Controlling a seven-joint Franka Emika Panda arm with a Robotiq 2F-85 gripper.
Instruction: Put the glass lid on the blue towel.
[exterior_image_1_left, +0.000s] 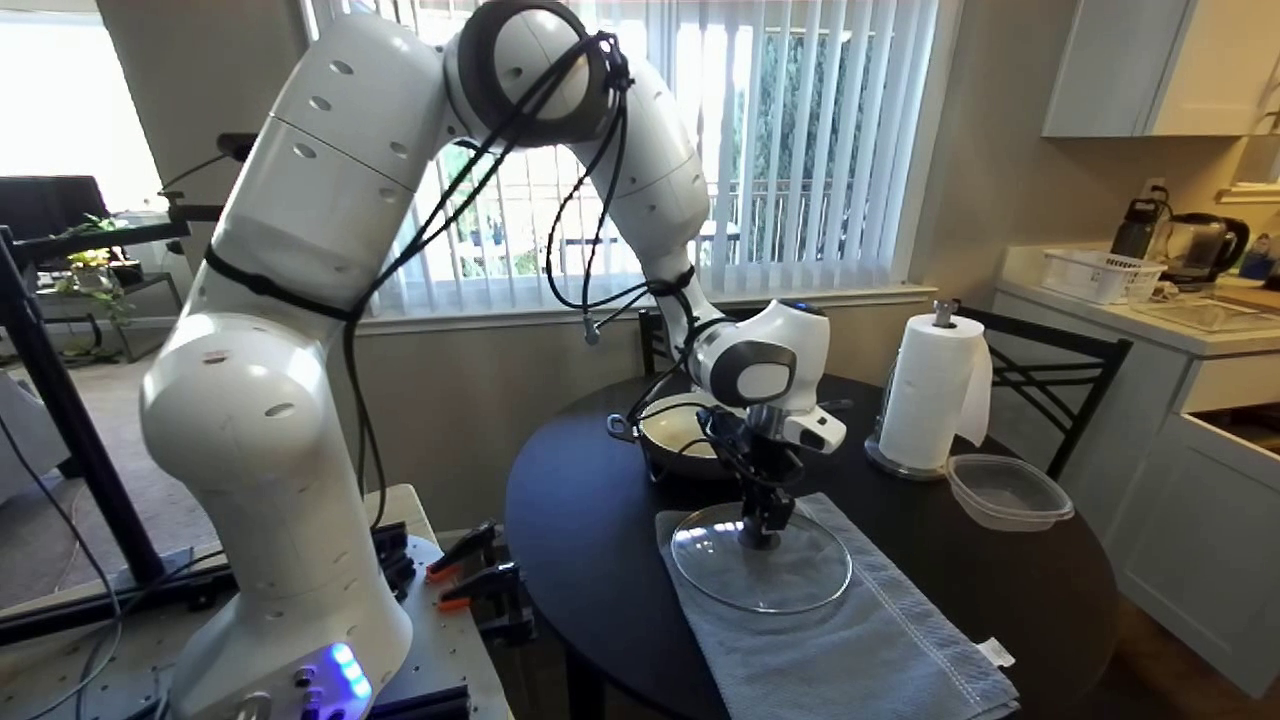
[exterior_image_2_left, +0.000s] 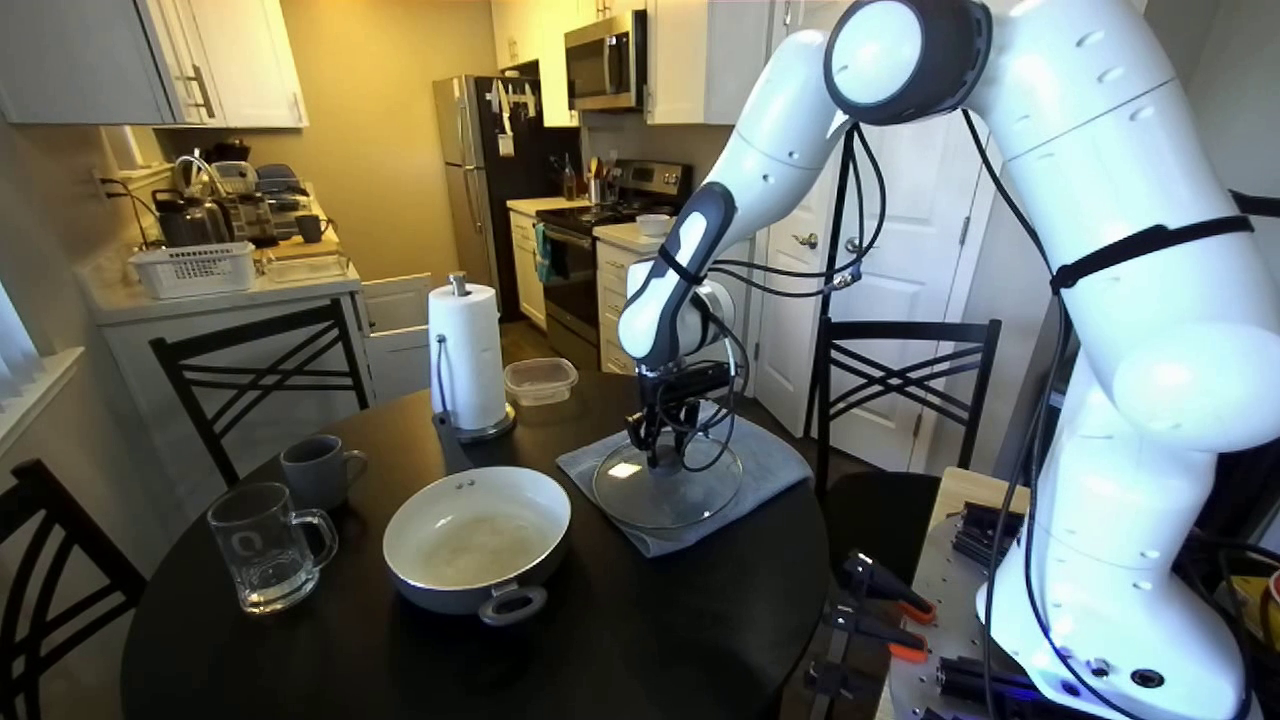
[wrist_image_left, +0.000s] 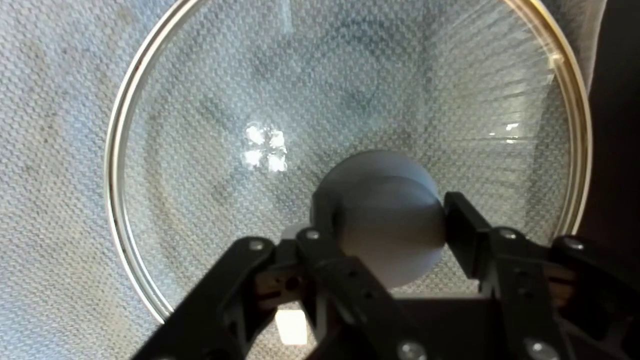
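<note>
Two mugs stand at the left of the round black table (exterior_image_2_left: 640, 640) in an exterior view. The clear glass mug (exterior_image_2_left: 258, 555) is nearer the camera; the grey mug (exterior_image_2_left: 318, 475) is just behind it, slightly to the right. Right of the mugs sits the pan (exterior_image_2_left: 478, 540), pale inside and grey outside. Its loop handle (exterior_image_2_left: 497, 612) faces the camera; its long dark handle (exterior_image_2_left: 453, 445) points toward the paper towel roll (exterior_image_2_left: 468, 355), which is upright on its stand (exterior_image_2_left: 487, 427). Near the stand, to the right, is the clear plastic container (exterior_image_2_left: 541, 393).

Next to the right lies the blue towel (exterior_image_2_left: 775, 465), spread out with soft wrinkles. The glass lid (exterior_image_2_left: 668, 500) is positioned over the towel, roughly level, with its knob (wrist_image_left: 392, 235) upward. Whether the rim (wrist_image_left: 114, 165) bears on the cloth cannot be determined. In the wrist view, the gripper (wrist_image_left: 389, 215) is closed on the knob, with one finger (wrist_image_left: 465, 232) against each side. Part of the rim in that view is close to the towel's edge, with the dark table beyond. In both exterior views, the gripper reaches down to the lid from above.

Right of the table, two clamps (exterior_image_2_left: 885, 583) with orange tips are set at the edge of the robot's bench (exterior_image_2_left: 930, 570). The robot arm (exterior_image_2_left: 1080, 120) rises from the bench at the far right.
</note>
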